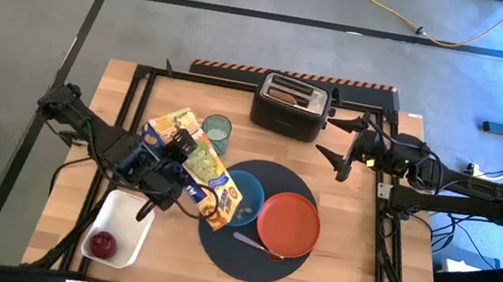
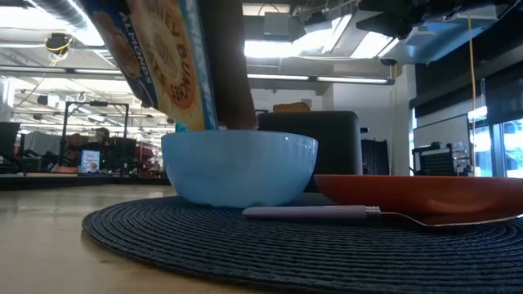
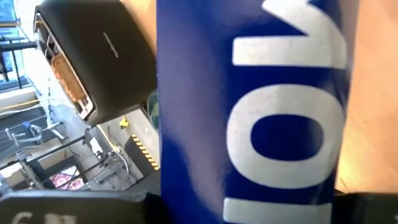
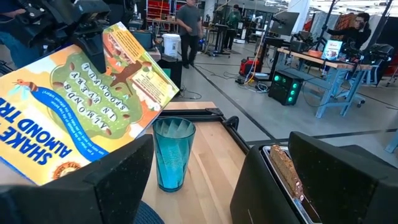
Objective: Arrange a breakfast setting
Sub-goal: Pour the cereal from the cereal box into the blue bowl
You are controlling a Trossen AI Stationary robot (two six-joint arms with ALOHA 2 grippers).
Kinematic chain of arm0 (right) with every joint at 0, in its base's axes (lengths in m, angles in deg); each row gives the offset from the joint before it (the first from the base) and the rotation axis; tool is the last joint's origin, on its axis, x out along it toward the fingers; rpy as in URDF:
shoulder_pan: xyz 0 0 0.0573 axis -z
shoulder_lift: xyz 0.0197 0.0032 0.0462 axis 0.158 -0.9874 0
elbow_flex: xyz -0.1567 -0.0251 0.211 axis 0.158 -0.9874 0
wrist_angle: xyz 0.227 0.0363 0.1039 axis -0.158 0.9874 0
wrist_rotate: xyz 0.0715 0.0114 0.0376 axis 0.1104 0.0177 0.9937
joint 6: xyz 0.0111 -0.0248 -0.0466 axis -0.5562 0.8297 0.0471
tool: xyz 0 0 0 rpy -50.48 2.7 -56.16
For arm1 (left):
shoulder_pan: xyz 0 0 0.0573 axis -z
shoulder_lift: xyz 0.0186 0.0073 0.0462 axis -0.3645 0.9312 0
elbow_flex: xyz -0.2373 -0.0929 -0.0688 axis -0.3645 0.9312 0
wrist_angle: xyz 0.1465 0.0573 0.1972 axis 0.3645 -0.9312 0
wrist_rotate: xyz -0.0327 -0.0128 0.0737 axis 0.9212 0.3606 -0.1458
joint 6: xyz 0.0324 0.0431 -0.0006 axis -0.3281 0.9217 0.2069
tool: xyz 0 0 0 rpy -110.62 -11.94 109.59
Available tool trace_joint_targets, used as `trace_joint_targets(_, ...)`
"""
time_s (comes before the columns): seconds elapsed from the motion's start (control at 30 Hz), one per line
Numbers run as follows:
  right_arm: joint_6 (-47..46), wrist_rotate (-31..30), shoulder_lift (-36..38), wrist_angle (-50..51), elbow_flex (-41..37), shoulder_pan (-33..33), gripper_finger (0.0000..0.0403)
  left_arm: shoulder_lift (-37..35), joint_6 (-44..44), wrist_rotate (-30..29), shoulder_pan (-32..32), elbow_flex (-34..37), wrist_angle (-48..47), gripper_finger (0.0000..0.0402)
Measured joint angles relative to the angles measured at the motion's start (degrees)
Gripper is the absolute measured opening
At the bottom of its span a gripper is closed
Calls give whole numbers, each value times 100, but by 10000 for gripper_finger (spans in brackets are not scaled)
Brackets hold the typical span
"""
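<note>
My left gripper (image 1: 177, 153) is shut on a yellow-and-blue cereal box (image 1: 211, 173), tipped with its low end over the blue bowl (image 1: 248, 193) on the round dark mat (image 1: 233, 260). The orange-red plate (image 1: 290, 220) and the metal spoon (image 1: 251, 241) lie on the mat beside the bowl. The greenish glass (image 1: 216, 132) stands behind the box. The toast slice (image 1: 286, 94) stands in the black toaster (image 1: 288, 112). The red apple (image 1: 101, 242) lies in the white tub (image 1: 124, 212). My right gripper (image 1: 342, 145) is open and empty, right of the toaster. My left gripper pinches the cereal box across its narrow blue side (image 3: 249, 112), around mid-length (image 1: 192, 160), coming from the table's left. The box is lifted clear and tilted, its print upside down in the right wrist view (image 4: 81, 118). Its low end (image 2: 167, 65) points down into the bowl (image 2: 237, 167).
The toaster stands at the table's far edge, close to my right gripper's fingers. The tub sits at the near left corner. Bare wood shows at the far left and on the near right of the mat. People and desks show in the room beyond.
</note>
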Motion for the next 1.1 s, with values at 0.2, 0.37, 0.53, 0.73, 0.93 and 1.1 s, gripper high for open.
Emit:
trace_joint_targets(0.2,0,2,0,1,0,0,363,8,-18,-33,-4,31,-2,120)
trace_joint_targets(0.37,0,4,0,3,0,0,363,-33,-17,-56,-29,50,-19,120)
trace_joint_targets(0.53,0,4,0,3,0,0,363,-11,-17,-41,-30,50,-15,120)
trace_joint_targets(0.73,0,7,0,3,0,0,363,-11,-17,-35,-46,68,-17,120)
trace_joint_targets(0.93,0,7,2,5,0,0,363,-11,-22,-11,-83,94,-16,120)
trace_joint_targets(1.1,0,9,0,3,0,0,363,29,-30,-4,-81,94,-1,120)
